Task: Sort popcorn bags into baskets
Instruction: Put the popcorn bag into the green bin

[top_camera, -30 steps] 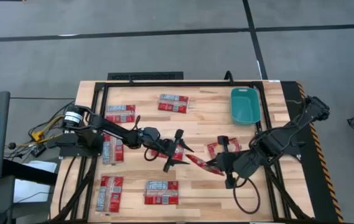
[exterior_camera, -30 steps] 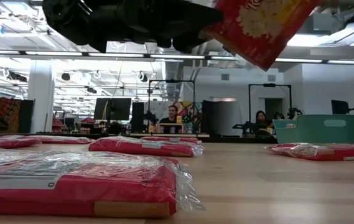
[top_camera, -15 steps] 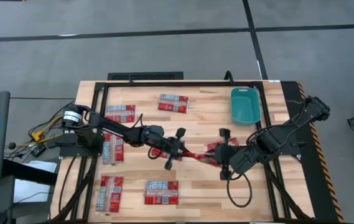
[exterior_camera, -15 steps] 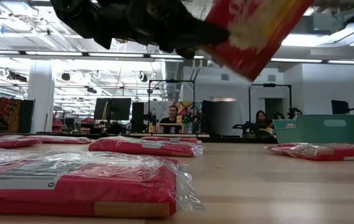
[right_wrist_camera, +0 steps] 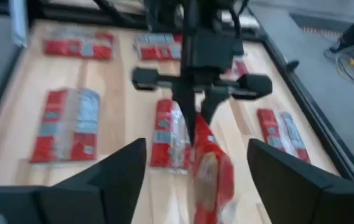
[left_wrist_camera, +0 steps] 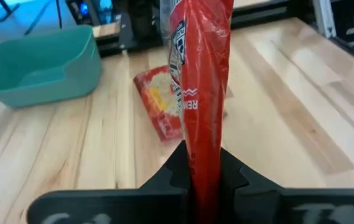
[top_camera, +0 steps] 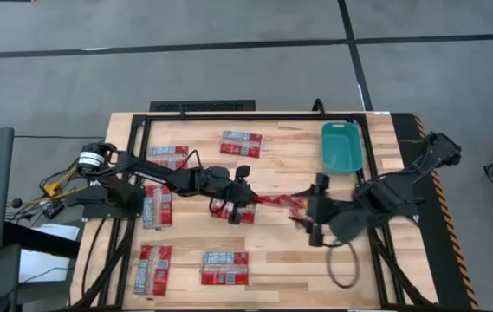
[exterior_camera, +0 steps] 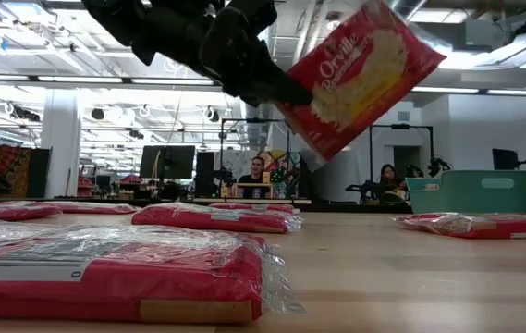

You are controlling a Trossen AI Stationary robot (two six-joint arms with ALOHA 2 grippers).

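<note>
Red popcorn bag (top_camera: 274,200) hangs above the table (top_camera: 289,260) centre, clamped by the left gripper (top_camera: 244,199). Right gripper (top_camera: 317,208) sits beside it, fingers spread wide, left of the teal basket (top_camera: 341,146).

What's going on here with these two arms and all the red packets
The two arms are mid hand-over above the middle of the table. The left tool is clamped on one end of a popcorn bag, holding it up off the table. The right tool has opened and no longer grips it. The teal basket at the far right of the table looks empty, and other popcorn bags lie flat on the wood.
</note>
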